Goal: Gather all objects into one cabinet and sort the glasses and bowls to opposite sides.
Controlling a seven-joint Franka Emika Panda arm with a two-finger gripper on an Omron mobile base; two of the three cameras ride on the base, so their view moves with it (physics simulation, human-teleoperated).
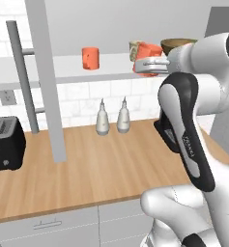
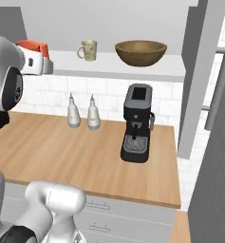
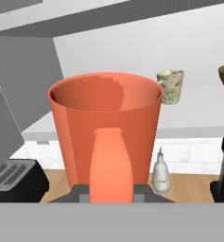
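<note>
**Arm raised to shelf, orange-red cup in gripper**

Arm: white Franka arm with dark joints, elbow bent high, forearm reaching level toward the white wall-cabinet shelf (image 1: 63,67). Two-finger gripper (image 1: 147,65) is closed around 1 orange-red cylindrical cup (image 3: 105,127), held upright at shelf height; in the hand view the cup's handle faces the camera.

Shelf contents: 1 further orange-red cup (image 1: 90,58) standing well to the left; 1 beige speckled tumbler with handle (image 2: 88,50) near the middle; 1 wide dark-brown wooden bowl (image 2: 140,52) to the right, apart from the tumbler. In the left base view the held cup sits just in front of the tumbler.

Cabinet: tall grey door (image 1: 47,77) swung open, with long vertical grey bar handle (image 1: 23,77).

Surface: light wooden countertop (image 1: 96,169) over grey base cabinets (image 1: 53,224), white tiled wall behind.

Other items: 2 white bottles (image 1: 112,117) side by side at the wall; black toaster (image 1: 5,143) at left; black espresso machine (image 2: 136,123) at right.
</note>
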